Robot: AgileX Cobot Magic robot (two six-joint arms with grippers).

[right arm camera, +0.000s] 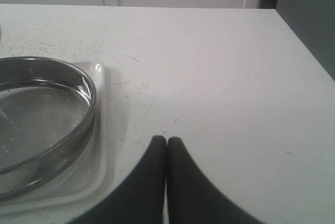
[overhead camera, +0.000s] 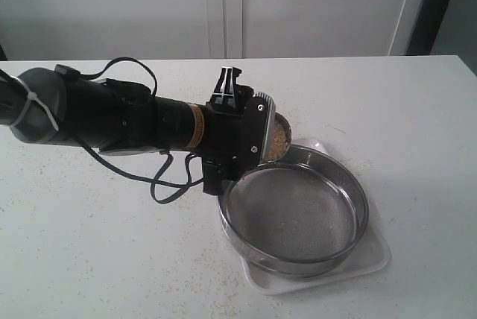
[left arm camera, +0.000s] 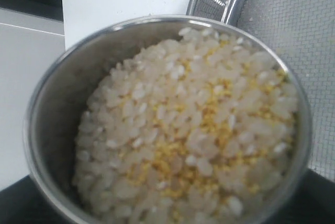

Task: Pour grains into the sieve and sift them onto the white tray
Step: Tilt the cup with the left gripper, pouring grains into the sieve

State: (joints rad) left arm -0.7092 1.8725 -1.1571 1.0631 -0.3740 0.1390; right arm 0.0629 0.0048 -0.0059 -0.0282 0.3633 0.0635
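Observation:
My left gripper (overhead camera: 258, 134) is shut on a small steel cup (overhead camera: 281, 139), tipped toward the far-left rim of the sieve (overhead camera: 298, 218). The grains (left arm camera: 193, 130), pale rice mixed with yellow meal, fill much of the cup (left arm camera: 47, 109) but stay below its lip. Past the cup, the sieve's mesh (left arm camera: 293, 20) shows bare apart from a few specks. The sieve rests on the white tray (overhead camera: 373, 256). My right gripper (right arm camera: 166, 141) is shut on nothing and sits low over the table, beside the tray (right arm camera: 102, 130) and the sieve (right arm camera: 47, 114).
Sparse crumbs (overhead camera: 186, 289) dot the white table (overhead camera: 402, 110). The left arm's black cable (overhead camera: 168, 185) loops down toward the table beside the sieve. A pale wall with cabinet panels (overhead camera: 223, 6) stands behind the table's far edge.

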